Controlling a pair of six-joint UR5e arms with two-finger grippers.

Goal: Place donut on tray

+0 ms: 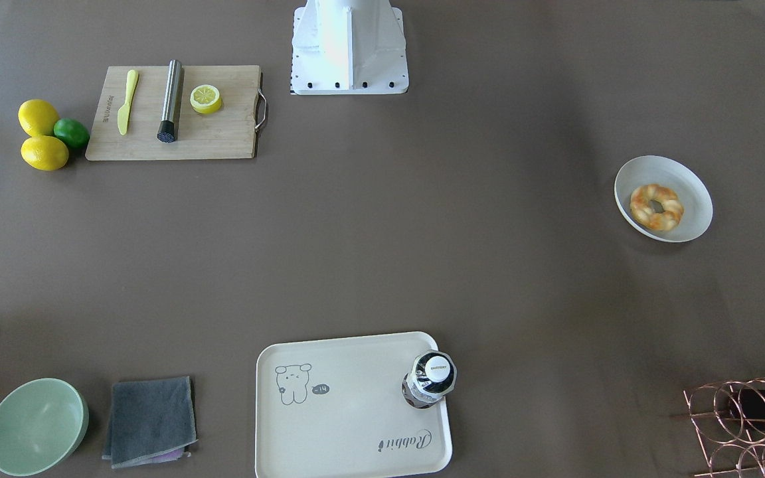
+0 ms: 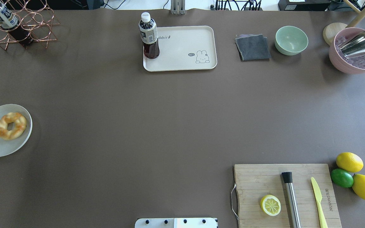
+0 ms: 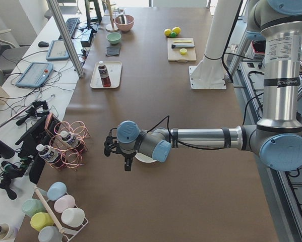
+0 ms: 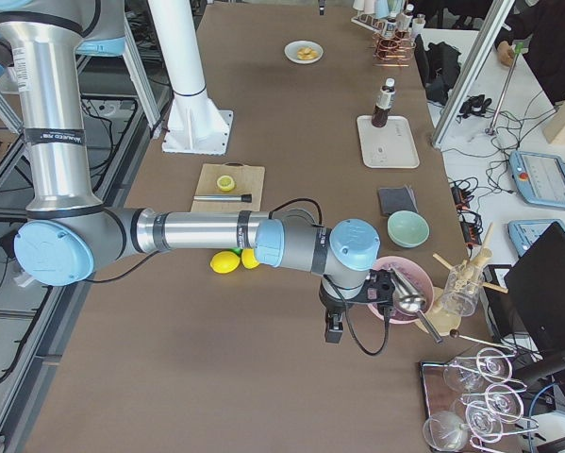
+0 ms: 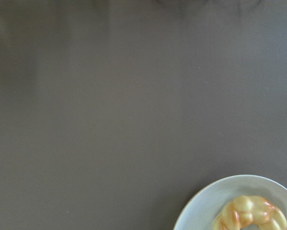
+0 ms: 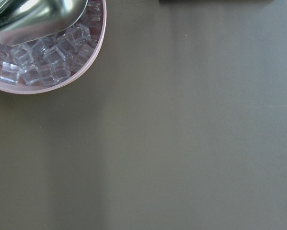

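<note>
The donut (image 1: 656, 207) is a golden twisted ring with orange-brown patches. It lies on a round white plate (image 1: 691, 192) at the table's left end, and also shows in the overhead view (image 2: 11, 125) and at the lower right of the left wrist view (image 5: 251, 215). The cream rabbit tray (image 1: 356, 411) sits at the far middle edge (image 2: 185, 47), well away from the donut. My left gripper (image 3: 110, 146) hangs above the table beside the plate. My right gripper (image 4: 334, 330) hangs near the pink bowl. I cannot tell if either is open or shut.
A dark bottle (image 2: 149, 36) stands on the tray's left corner. A copper wire rack (image 2: 17, 27) holds a bottle at the far left. A grey cloth (image 2: 252, 47), a green bowl (image 2: 291, 40) and a pink ice bowl (image 2: 356, 52) are at the far right. A cutting board (image 2: 265, 183) lies near right.
</note>
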